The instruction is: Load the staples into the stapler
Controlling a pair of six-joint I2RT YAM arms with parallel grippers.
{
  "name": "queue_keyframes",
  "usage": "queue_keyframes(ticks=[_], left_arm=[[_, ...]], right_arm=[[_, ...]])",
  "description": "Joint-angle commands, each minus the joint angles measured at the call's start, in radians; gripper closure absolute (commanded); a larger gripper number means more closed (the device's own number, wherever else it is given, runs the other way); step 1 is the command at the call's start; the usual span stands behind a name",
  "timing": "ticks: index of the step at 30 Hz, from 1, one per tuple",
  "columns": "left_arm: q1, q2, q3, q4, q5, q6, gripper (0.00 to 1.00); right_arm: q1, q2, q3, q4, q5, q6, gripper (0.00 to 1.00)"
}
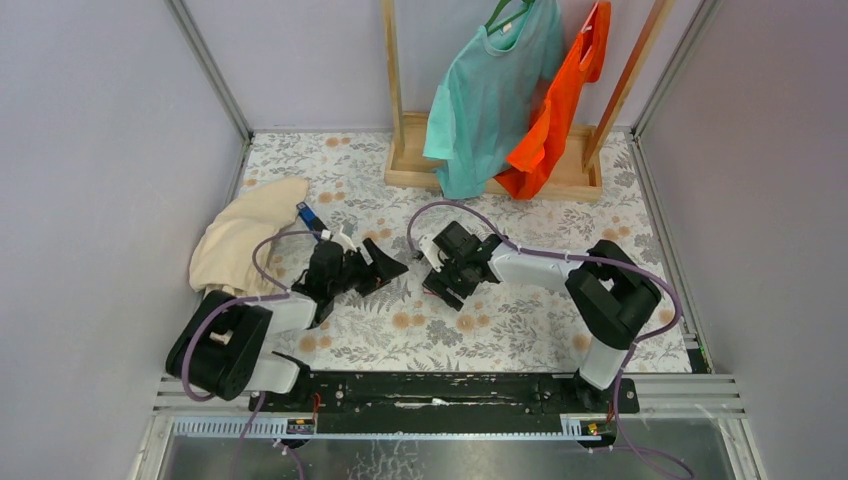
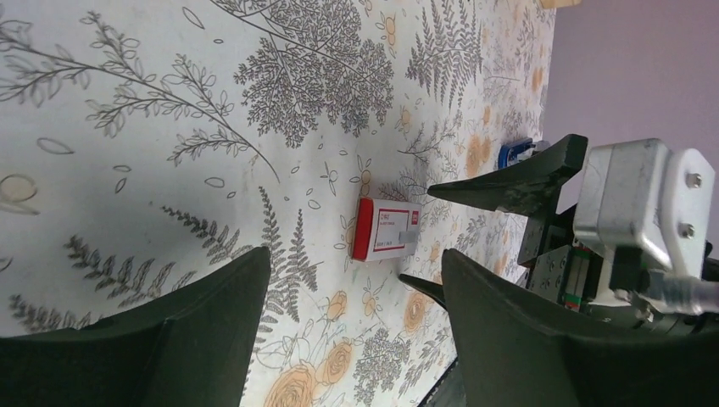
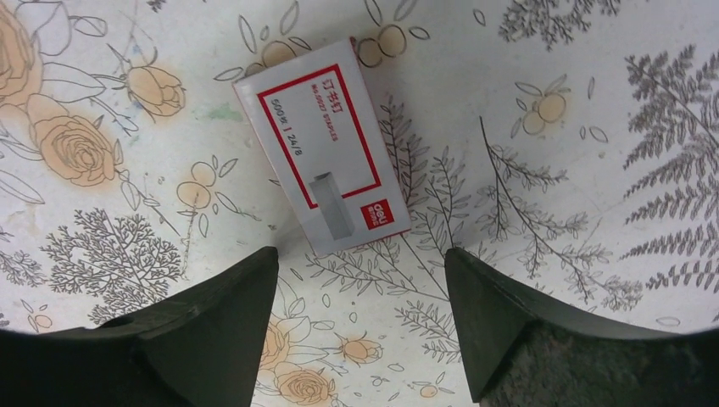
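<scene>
Hovering just short of staples box with right gripper spread, empty; long axis slanting across finger gap. Nearer than left gripper, likewise spread, empty.

The staples box, white with a red frame and a grey strip shown on top, lies flat and diagonal on the floral bench, well apart from the blue stapler further left.
</scene>
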Motion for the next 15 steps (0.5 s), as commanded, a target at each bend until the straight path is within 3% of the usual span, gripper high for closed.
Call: queue_keyframes(ticks=[1, 7, 15], left_arm=[[-0.008, 0.092, -0.005, 0.228, 0.080, -0.029, 0.22], [-0.008, 0.229, 0.006, 0.352, 0.148, -0.054, 0.34], [-0.010, 0.324, 0.024, 0.410, 0.190, -0.058, 0.39]], right_arm=[[-0.005, 0.035, 0.059, -0.012, -0.051, -0.092, 0.21], [-0.011, 0.084, 0.093, -0.010, -0.101, -0.134, 0.26], [-0.013, 0.121, 0.103, -0.021, -0.129, -0.167, 0.33]])
